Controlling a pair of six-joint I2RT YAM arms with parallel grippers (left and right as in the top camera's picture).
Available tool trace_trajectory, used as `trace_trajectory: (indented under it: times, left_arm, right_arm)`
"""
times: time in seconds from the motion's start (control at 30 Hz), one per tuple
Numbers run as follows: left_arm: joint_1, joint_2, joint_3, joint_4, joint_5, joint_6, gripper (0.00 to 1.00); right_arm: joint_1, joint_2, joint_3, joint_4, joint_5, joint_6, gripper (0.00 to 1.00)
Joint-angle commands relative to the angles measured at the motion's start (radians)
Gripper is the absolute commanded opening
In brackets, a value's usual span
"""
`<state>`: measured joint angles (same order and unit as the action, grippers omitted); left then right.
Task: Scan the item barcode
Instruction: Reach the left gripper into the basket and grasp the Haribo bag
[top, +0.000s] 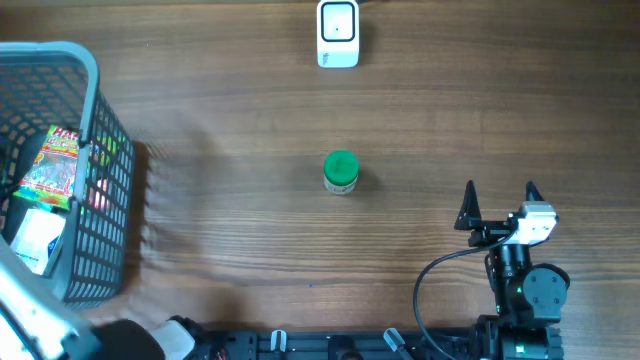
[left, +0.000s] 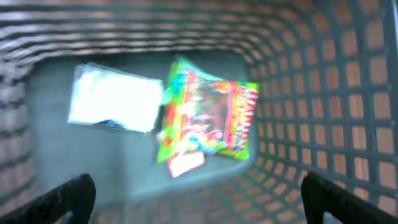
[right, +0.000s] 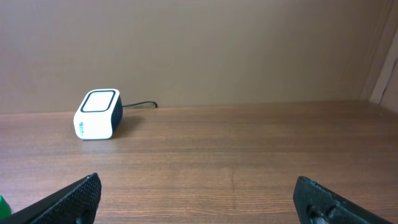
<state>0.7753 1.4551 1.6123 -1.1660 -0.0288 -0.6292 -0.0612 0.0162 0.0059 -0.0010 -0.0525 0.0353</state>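
Left gripper: jaws spread wide, nothing held, both black fingertips seen at the lower corners of the wrist view, hung over the inside of the grey mesh basket. Directly below, on the basket floor, a bright candy bag is noted lying flat, red and green print up; a white packet lies just beside it at 9 o'clock, edges close or touching, which cannot be told through the blur. From overhead the basket is placed at the table's 9 o'clock edge, with the left arm blurred at its 6 o'clock side and the gripper itself not made out. Right gripper: jaws likewise parted wide and empty, held low over the wooden table near 4 o'clock, pointed toward 12. A green-capped jar is seen upright near table centre, well apart from both grippers. The white barcode scanner is set at 12 o'clock, beyond the jar, its cable trailing back toward the wall.
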Motion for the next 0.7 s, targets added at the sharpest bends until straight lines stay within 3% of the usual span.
trace_trajectory:
  times: [0.0, 0.1, 0.2, 0.37, 0.57, 0.6, 0.63, 0.67]
  left_arm:
    - [0.008, 0.033, -0.204, 0.198, 0.227, 0.214, 1.0]
    - [0.008, 0.072, -0.441, 0.446, 0.227, 0.176, 1.0]
    - [0.008, 0.134, -0.545, 0.596, 0.228, 0.176, 1.0]
    - [0.007, 0.301, -0.554, 0.724, 0.296, 0.176, 1.0]
    - [0.007, 0.366, -0.554, 0.85, 0.313, 0.172, 1.0]
    - [0.007, 0.366, -0.554, 0.868, 0.313, 0.173, 0.95]
    - [0.007, 0.366, -0.554, 0.876, 0.313, 0.173, 0.74]
    - [0.007, 0.366, -0.554, 0.882, 0.325, 0.173, 0.42]
  right_arm:
    - [0.003, -0.009, -0.001, 0.003, -0.016, -0.009, 1.0]
    - [0.003, -0.009, -0.001, 0.003, -0.016, -0.009, 1.0]
    - [0.003, -0.009, -0.001, 0.003, -0.016, -0.009, 1.0]
    - [0.003, -0.009, -0.001, 0.003, -0.016, -0.008, 1.0]
    - [0.003, -0.009, -0.001, 0.003, -0.016, -0.008, 1.0]
    - [0.003, -0.009, -0.001, 0.003, -0.016, -0.009, 1.0]
    - [0.003, -0.009, -0.001, 0.003, -0.016, -0.009, 1.0]
    - [0.003, -0.009, -0.001, 0.003, -0.016, -0.008, 1.0]
